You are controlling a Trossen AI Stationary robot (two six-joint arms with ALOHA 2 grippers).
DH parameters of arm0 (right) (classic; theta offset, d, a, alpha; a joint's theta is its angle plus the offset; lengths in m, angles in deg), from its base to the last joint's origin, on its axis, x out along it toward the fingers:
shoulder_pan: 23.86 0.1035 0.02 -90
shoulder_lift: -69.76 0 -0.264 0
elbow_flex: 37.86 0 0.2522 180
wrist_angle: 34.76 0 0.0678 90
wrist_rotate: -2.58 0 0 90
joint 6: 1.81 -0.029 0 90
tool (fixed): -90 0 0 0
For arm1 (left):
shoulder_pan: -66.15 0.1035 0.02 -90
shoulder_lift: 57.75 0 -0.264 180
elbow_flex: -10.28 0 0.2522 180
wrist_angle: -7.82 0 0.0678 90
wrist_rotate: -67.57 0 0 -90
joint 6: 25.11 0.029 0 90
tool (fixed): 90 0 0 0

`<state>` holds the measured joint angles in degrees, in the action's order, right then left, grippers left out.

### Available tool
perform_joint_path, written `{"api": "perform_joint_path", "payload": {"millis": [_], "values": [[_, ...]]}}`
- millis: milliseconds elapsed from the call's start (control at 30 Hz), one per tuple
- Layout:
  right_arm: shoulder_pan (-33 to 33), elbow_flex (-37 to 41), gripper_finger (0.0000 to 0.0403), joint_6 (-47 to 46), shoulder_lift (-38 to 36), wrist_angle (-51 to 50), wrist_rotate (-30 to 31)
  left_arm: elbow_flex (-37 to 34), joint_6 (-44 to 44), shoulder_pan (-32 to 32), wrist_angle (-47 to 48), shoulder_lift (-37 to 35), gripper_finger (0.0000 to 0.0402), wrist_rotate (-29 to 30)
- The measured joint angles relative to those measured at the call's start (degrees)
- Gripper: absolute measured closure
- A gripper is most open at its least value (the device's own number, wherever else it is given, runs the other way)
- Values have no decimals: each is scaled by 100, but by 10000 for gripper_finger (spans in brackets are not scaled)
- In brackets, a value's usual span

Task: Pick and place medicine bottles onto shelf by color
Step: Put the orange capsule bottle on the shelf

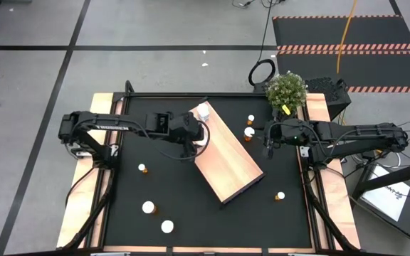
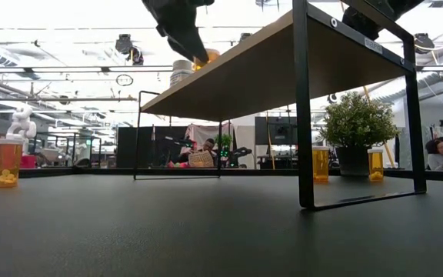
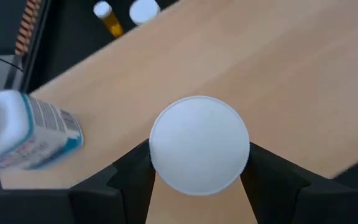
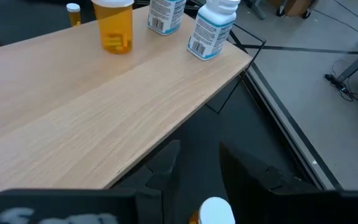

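Note:
The light-wood shelf (image 1: 230, 160) stands slantwise mid-table on black legs. At its far end stand two white medicine bottles (image 4: 213, 28) (image 4: 165, 12) and an orange-bodied one (image 4: 114, 28). My left gripper (image 1: 199, 136) hangs over that end, its fingers around the orange bottle's white cap (image 3: 199, 144). My right gripper (image 1: 267, 146) is open. It hovers higher than the board, beside the shelf's right edge, and touches nothing that I can see. A white cap with an orange body (image 4: 215, 210) shows low in the gap between its fingers, apparently on the table below. My left gripper comes from above, pointing down, with one finger (image 3: 132, 174) on each of two opposite sides of the cap's rim (image 3: 157, 163). The cap hides the fingertips. The orange bottle is upright with its base on the shelf board (image 4: 114, 51).
Loose bottles stand on the black table: a small one (image 1: 142, 168) and two white-capped ones (image 1: 148, 208) (image 1: 167, 226) left of the shelf, and others on its right (image 1: 250, 119) (image 1: 280, 195). A potted plant (image 1: 287, 89) sits at the far right corner.

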<state>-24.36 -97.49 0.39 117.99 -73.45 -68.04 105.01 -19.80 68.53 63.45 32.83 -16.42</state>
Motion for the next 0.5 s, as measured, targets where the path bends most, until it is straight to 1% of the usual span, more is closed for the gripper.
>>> {"api": "perform_joint_path", "payload": {"millis": [500], "values": [[0,0,298,-2,-2,4,0,4,11,24,63,5,188,-38]]}}
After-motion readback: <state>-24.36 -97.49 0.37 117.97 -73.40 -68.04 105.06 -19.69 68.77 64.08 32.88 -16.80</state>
